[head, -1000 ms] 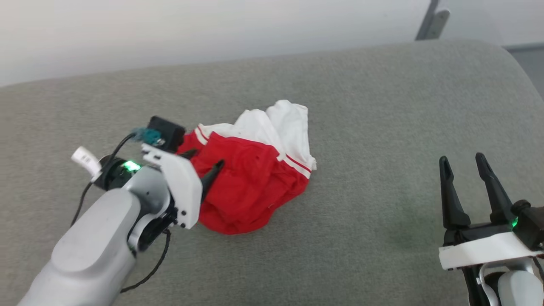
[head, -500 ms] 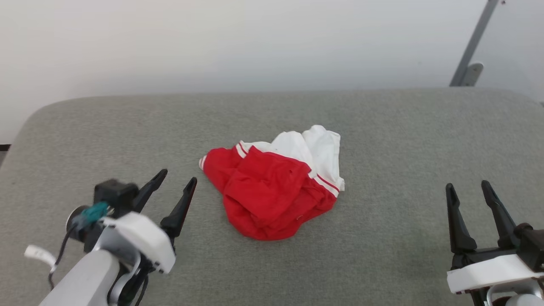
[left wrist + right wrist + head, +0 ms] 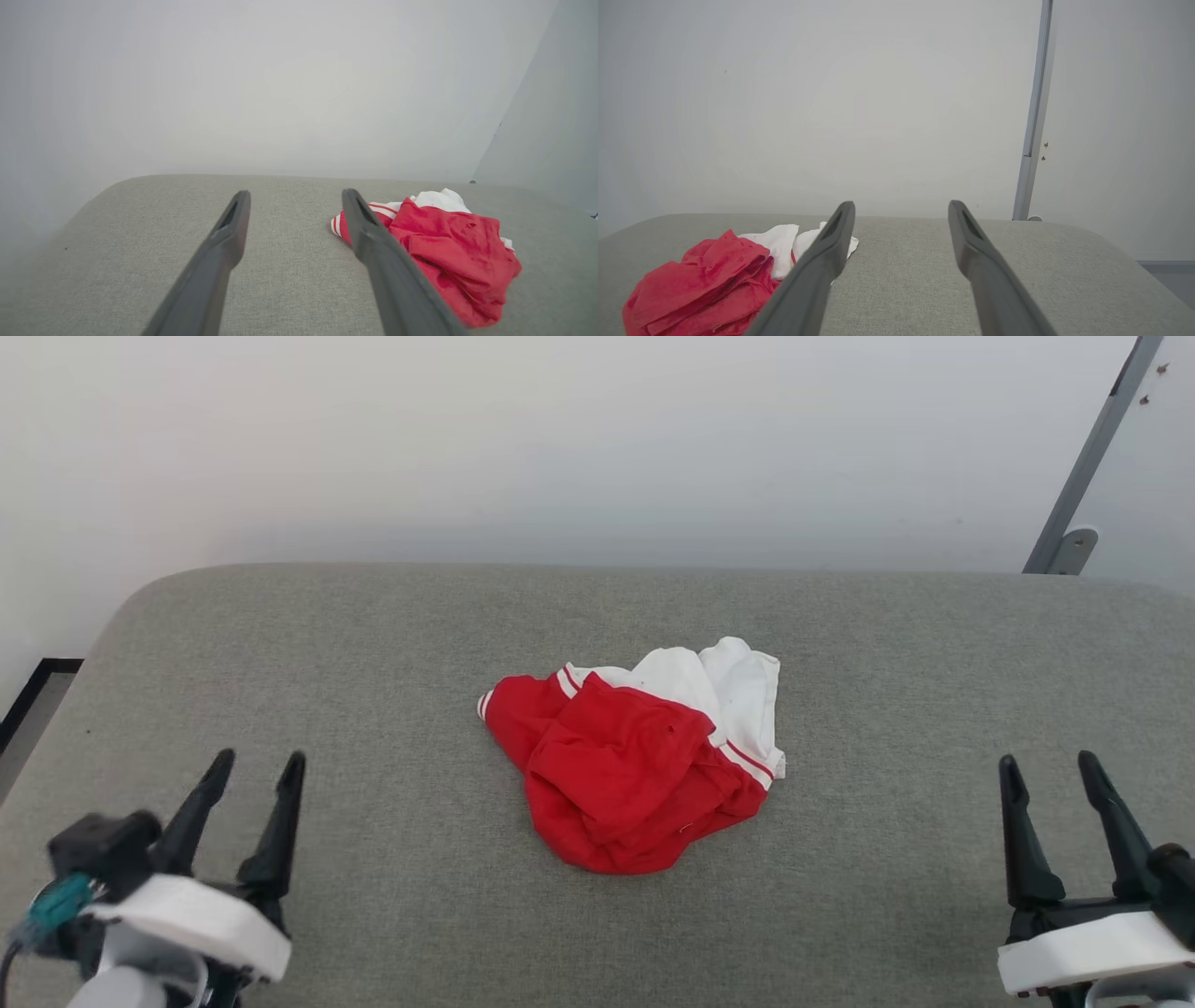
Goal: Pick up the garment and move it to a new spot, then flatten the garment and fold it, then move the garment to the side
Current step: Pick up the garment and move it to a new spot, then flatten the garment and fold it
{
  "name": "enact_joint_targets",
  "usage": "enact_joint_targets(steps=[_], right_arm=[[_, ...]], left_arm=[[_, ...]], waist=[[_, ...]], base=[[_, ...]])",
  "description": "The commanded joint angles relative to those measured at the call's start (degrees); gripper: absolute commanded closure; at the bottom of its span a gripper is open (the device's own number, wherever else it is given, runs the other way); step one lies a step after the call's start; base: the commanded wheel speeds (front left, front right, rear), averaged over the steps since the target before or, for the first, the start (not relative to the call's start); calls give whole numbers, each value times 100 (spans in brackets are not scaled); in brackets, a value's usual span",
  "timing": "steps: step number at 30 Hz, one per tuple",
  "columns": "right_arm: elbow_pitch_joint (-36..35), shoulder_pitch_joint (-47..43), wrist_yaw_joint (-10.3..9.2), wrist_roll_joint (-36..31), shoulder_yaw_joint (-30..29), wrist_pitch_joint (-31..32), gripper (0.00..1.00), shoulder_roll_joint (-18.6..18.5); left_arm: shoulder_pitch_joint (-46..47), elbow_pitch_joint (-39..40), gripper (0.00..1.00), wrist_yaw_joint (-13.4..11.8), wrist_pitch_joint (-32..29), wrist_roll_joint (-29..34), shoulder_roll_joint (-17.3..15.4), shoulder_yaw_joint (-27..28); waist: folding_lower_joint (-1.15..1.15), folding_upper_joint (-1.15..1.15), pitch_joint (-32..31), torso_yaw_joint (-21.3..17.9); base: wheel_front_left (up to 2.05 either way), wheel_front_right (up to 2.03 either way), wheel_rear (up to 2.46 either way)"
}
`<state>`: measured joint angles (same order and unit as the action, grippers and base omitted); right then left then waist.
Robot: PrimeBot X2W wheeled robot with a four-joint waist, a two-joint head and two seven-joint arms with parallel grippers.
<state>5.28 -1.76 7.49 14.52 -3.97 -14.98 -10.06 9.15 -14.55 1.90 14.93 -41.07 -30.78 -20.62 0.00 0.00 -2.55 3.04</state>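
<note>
The garment (image 3: 635,761) lies crumpled in a heap at the middle of the grey cushioned surface (image 3: 373,653), red cloth in front and white cloth with red-and-white trim behind. It also lies to the right in the left wrist view (image 3: 448,252) and to the lower left in the right wrist view (image 3: 710,284). My left gripper (image 3: 254,767) stands open at the lower left, well clear of the cloth, nothing between its fingers (image 3: 295,198). My right gripper (image 3: 1047,765) stands open at the lower right, also apart from the cloth (image 3: 901,207).
A pale wall rises behind the surface. A grey metal post (image 3: 1088,457) with a foot bracket stands at the back right. The surface's rounded left end (image 3: 121,616) drops to a dark floor strip. Bare fabric stretches on both sides of the heap.
My left gripper has drawn back from the garment's left edge to the lower left, leaving the heap lying free. The head camera has lifted and turned, shifting the whole picture. The right gripper kept its place.
</note>
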Motion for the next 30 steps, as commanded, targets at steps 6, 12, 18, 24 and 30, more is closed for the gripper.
enact_joint_targets(steps=[6,12,18,24,30], right_arm=[[-83,-121,0,-89,-191,-32,0,84],[-114,-201,0,-115,-295,-32,0,127],[-136,-230,0,-129,-337,-32,0,155],[-155,-264,0,-141,-382,-32,0,173],[-169,-280,0,-149,-366,-32,0,183]], left_arm=[[-753,320,0,318,34,514,356,1082],[-1222,503,0,522,35,784,718,1804],[-1475,645,0,558,35,870,902,2111],[-1587,802,0,561,36,855,910,2083],[-1595,887,0,562,36,846,894,2062]], waist=[[0,0,-2,-15],[0,0,3,-83],[0,0,11,-132],[0,0,19,-133],[0,0,37,-119]], base=[[0,0,0],[0,0,0],[0,0,0],[0,0,0],[0,0,0]])
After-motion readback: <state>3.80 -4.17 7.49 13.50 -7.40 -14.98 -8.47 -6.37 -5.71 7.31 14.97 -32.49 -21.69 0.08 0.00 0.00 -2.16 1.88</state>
